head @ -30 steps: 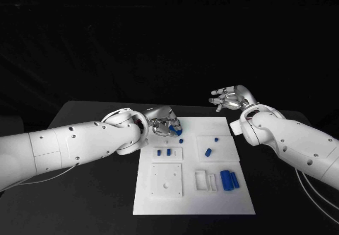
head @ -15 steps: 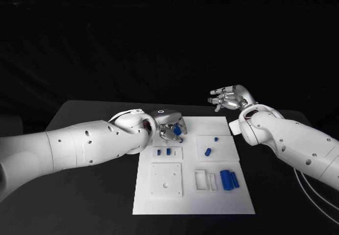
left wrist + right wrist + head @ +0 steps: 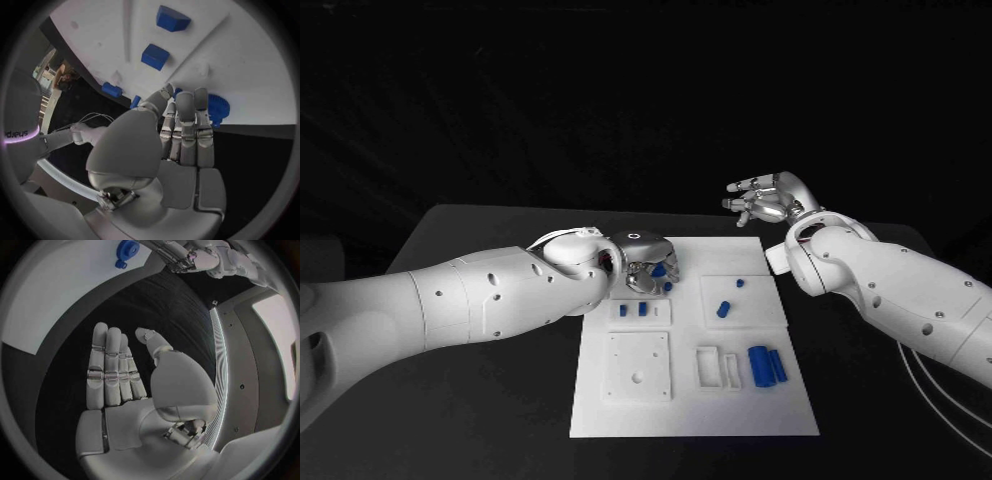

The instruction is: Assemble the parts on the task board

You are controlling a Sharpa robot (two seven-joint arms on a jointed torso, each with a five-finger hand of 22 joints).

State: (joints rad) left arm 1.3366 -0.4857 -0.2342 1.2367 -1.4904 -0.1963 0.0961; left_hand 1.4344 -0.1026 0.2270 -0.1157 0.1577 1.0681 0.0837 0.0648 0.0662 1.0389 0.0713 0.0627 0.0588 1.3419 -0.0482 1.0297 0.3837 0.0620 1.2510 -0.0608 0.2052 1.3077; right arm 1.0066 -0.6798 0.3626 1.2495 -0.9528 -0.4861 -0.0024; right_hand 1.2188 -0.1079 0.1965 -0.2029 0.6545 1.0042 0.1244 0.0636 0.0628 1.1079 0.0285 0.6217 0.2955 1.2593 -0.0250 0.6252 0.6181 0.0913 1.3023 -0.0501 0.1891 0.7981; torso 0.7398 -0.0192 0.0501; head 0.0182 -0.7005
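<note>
The white task board lies in the middle of the black table. My left hand hovers over its far left part, fingers pointing down near a blue gear. In the left wrist view the toothed gear lies on the board just beyond the fingertips. The right wrist view shows the same gear beside the left hand. My right hand is raised beyond the board's far right corner, its fingers spread and empty.
Other blue parts sit on the board: two small blocks, a peg, a small piece and two cylinders beside a white slotted holder. A square plate with holes lies near left.
My left hand has turned a little at the wrist and has come down slightly toward the board. The right hand has stayed still.
</note>
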